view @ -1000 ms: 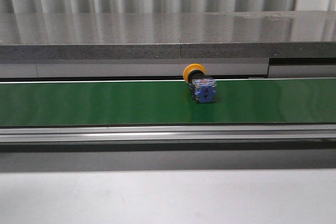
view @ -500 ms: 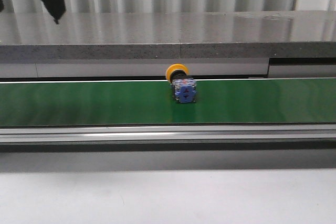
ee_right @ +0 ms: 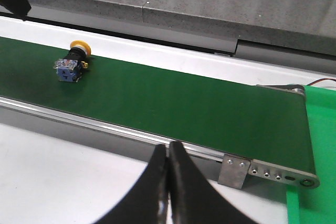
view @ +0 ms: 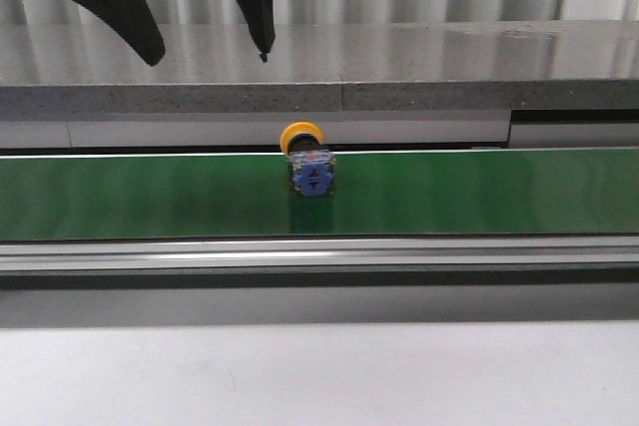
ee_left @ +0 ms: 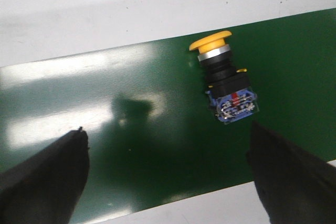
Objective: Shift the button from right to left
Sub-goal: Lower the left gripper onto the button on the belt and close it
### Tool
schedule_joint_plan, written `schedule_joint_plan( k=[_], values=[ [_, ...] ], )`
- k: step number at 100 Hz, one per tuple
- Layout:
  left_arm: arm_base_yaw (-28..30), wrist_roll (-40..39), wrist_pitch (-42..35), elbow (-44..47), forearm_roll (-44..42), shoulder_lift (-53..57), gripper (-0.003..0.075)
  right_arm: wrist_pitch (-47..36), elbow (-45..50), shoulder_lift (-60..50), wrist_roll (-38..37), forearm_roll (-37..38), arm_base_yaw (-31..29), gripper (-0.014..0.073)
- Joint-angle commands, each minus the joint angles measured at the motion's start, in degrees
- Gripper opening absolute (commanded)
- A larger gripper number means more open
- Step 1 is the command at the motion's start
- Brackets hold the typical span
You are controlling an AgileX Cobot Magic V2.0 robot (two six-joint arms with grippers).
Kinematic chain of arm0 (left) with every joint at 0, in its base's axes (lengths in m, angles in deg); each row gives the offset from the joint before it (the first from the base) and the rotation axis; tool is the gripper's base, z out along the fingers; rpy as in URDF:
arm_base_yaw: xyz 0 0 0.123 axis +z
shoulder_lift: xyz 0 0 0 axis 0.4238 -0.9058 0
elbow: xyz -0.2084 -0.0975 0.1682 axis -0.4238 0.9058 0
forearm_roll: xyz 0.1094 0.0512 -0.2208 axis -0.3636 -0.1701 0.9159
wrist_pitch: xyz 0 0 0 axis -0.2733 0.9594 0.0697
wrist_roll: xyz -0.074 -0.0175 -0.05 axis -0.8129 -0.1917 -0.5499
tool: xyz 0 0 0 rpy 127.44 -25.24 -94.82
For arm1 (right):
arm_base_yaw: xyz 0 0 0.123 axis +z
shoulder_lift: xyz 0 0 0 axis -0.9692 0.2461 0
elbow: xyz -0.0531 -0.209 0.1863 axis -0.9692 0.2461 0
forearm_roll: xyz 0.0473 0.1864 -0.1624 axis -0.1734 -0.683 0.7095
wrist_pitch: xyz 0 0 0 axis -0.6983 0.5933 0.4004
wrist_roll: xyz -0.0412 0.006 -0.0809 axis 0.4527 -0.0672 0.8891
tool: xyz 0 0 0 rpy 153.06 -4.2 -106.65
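Note:
The button (view: pixel 308 160) lies on its side on the green belt (view: pixel 150 197), yellow cap toward the far edge, blue block toward me. It also shows in the left wrist view (ee_left: pixel 226 80) and the right wrist view (ee_right: pixel 72 62). My left gripper (view: pixel 205 17) hangs open high above the belt, up and to the left of the button, its fingers (ee_left: pixel 50 174) wide apart with the button near the right finger in the left wrist view. My right gripper (ee_right: pixel 168 153) is shut and empty, over the white table in front of the belt's right end.
A grey stone ledge (view: pixel 399 67) runs behind the belt. An aluminium rail (view: pixel 319 254) edges the belt's near side. The belt's right end has a metal bracket (ee_right: pixel 234 170) and a green surface (ee_right: pixel 320 145) beside it.
The button has travelled left along the belt. My left gripper has come down into the top left of the front view, open.

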Motion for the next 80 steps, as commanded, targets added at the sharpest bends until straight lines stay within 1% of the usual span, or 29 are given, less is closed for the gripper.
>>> schedule_joint_plan(
  k=[1,32,52,73,76,80],
  values=[
    [-0.42,-0.74,-1.71,-2.58,2.07,0.67,0.0587,-3.92,-1.40,0.62,0.49,-0.47,-0.07,-0.0065],
    [-0.31,-0.74,-2.08,-3.78,7.15,-5.51,0.0587,-3.92,-1.40,0.62,0.49,-0.47,-0.07,-0.0065],
    [-0.31,-0.74,-3.41,-4.45,7.95,-8.36,0.0587,-3.92,-1.40,0.62,0.49,-0.47,-0.07,-0.0065],
    [1.60,-1.11,-3.43,-4.54,8.28,-11.16,0.0586,-3.87,-1.40,0.62,0.49,-0.47,-0.07,-0.0065],
    [1.94,-1.23,-3.53,-4.54,8.28,-11.29,0.0582,-3.86,-1.40,0.62,0.49,-0.47,-0.07,-0.0065],
    [2.20,-1.37,-3.70,-4.54,8.28,-11.29,0.0557,-3.86,-1.40,0.62,0.49,-0.47,-0.07,-0.0065]
  ],
)
